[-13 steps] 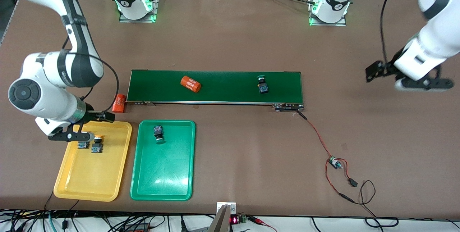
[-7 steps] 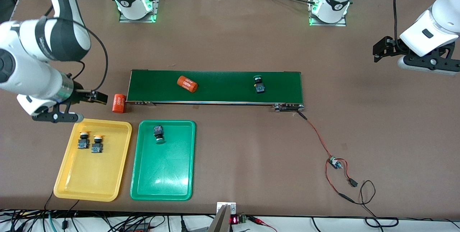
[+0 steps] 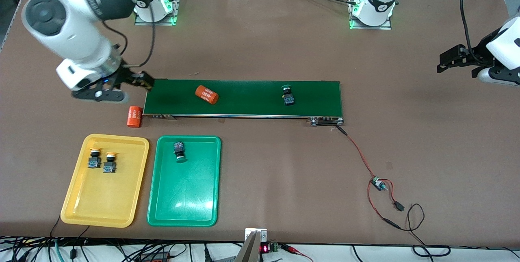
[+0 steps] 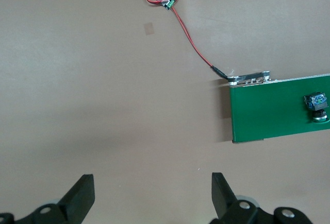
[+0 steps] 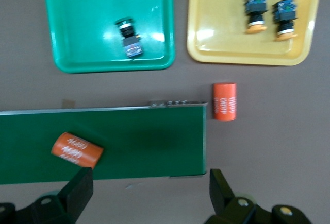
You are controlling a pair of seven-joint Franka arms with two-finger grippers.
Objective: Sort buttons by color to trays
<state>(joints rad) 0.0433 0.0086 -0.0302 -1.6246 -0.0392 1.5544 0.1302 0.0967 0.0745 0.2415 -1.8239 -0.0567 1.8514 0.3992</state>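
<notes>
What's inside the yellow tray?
Two buttons with yellow-orange caps lie side by side in the yellow tray, at its end nearer the conveyor belt. The rest of the tray is bare. Nothing covers it.

Two buttons (image 3: 100, 160) in one tray (image 3: 81, 209), one button (image 3: 179, 150) in neighbouring tray (image 3: 162, 213)

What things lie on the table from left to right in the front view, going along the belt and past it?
Orange cylinder beside the belt → orange cylinder on the belt → green-capped button → small circuit board on red wires.
</notes>
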